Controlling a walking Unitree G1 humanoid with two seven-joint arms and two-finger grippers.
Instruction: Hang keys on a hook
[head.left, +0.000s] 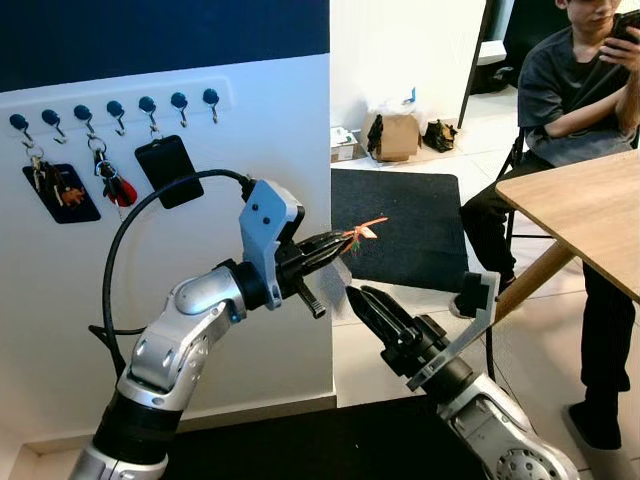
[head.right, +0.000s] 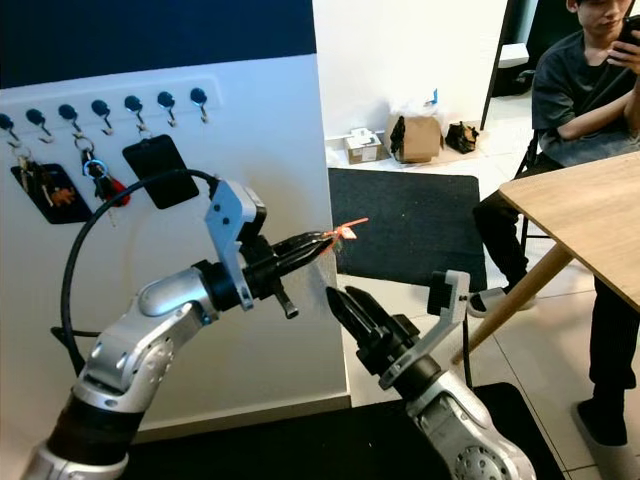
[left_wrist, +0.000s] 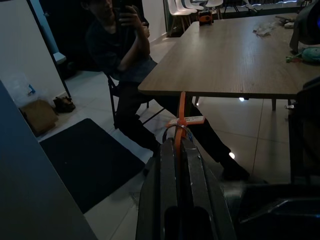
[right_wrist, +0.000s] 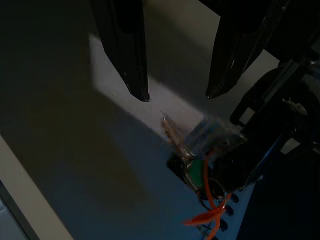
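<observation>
My left gripper (head.left: 340, 243) is raised in front of the white wall panel and shut on a small bunch of keys (head.left: 362, 231) with an orange tag. The orange strap (left_wrist: 180, 117) sticks out past its closed fingers. Just below and to the right of it, my right gripper (head.left: 358, 297) is open and points up at the keys (right_wrist: 200, 145) without touching them. A row of dark hooks (head.left: 115, 108) runs along the panel's top, up and to the left of both grippers. Three hooks carry keys or dark cards (head.left: 168, 170). The two rightmost hooks (head.left: 210, 97) are bare.
The panel ends at a corner (head.left: 330, 200) just behind the keys. Beyond it lie a black mat (head.left: 400, 225) and a cardboard box (head.left: 395, 135). At the right stands a wooden table (head.left: 590, 215), and a person (head.left: 575, 90) sits behind it.
</observation>
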